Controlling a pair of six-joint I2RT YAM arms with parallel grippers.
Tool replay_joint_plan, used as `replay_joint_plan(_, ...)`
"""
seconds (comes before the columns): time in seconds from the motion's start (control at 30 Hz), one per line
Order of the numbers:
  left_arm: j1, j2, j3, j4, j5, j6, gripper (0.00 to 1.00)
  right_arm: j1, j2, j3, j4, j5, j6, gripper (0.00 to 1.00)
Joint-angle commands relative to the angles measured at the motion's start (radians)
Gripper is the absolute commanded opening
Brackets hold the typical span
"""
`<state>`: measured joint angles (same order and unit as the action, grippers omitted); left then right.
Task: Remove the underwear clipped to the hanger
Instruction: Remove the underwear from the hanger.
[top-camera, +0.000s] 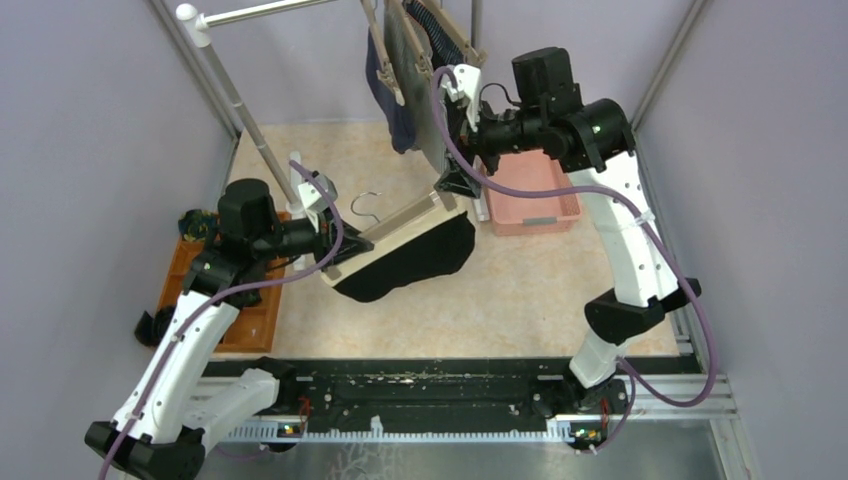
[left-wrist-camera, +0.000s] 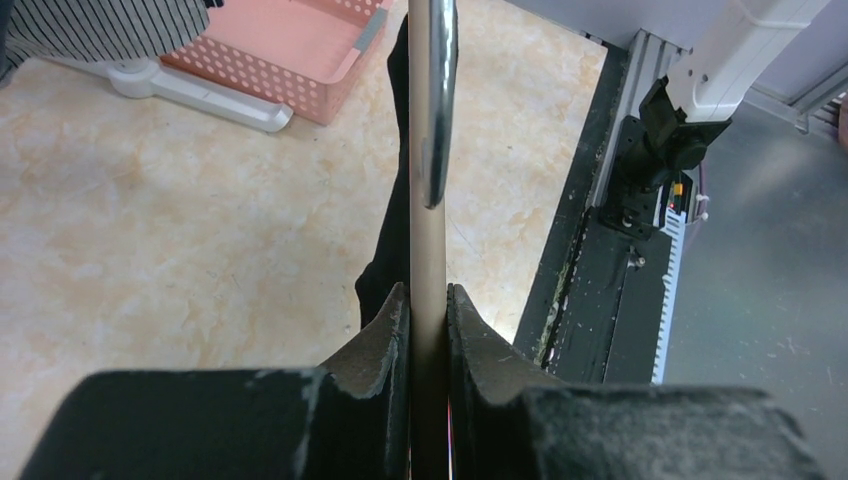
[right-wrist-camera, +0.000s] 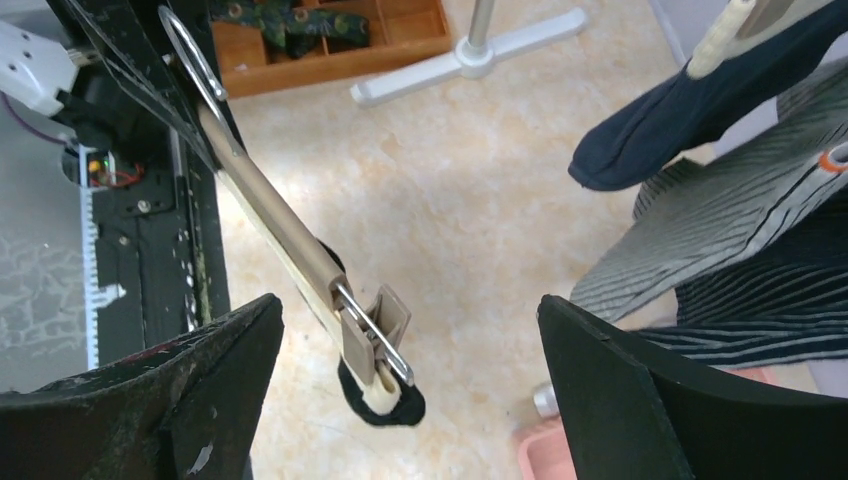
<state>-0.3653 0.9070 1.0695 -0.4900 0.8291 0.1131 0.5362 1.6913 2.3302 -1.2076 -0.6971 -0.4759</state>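
Top external: spare underwear hangs on the rail; black pair hangs clipped under the hanger, mid-floor. Left gripper pinches the hanger bar; right gripper spread wide about the end clip. Risk: pushing that clip twists the hanger in so narrow a pinch; pair drops short of the pink basket

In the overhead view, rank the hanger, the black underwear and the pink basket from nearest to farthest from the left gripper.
1. Hanger: clamped in the left gripper itself.
2. Black underwear: clipped to the hanger, just to the gripper's right.
3. Pink basket: on the floor, far to the right.
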Motion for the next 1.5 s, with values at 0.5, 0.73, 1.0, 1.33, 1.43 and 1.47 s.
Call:
replay_joint_plan(0.5, -0.007, 0.015, 0.058, -0.21, 0.001, 0.356, 0.0, 0.084, -0.076, -0.2, -0.088, 0.058, -0.179, 0.99)
replay_joint_plan(0.73, -0.007, -0.007, 0.05, -0.211, -0.006, 0.4, 0.0, 0.084, -0.073, -0.24, -0.062, 0.042, -0.183, 0.97)
replay_joint_plan(1.0, -0.006, -0.002, 0.057, -0.2, 0.002, 0.403, 0.0, 0.085, -0.022, -0.235, -0.059, 0.002, -0.177, 0.92)
replay_joint_plan(1.33, -0.006, 0.023, 0.091, -0.212, 0.011, 0.418, 0.0, 0.09, -0.011, -0.255, -0.046, 0.001, -0.166, 0.87)
replay_joint_plan(1.43, -0.007, 0.029, 0.099, -0.219, 0.007, 0.416, 0.0, 0.091, -0.013, -0.255, -0.043, 0.004, -0.167, 0.85)
replay_joint_plan(1.47, -0.007, 0.031, 0.101, -0.221, 0.004, 0.415, 0.0, 0.091, -0.016, -0.258, -0.041, 0.005, -0.168, 0.83)
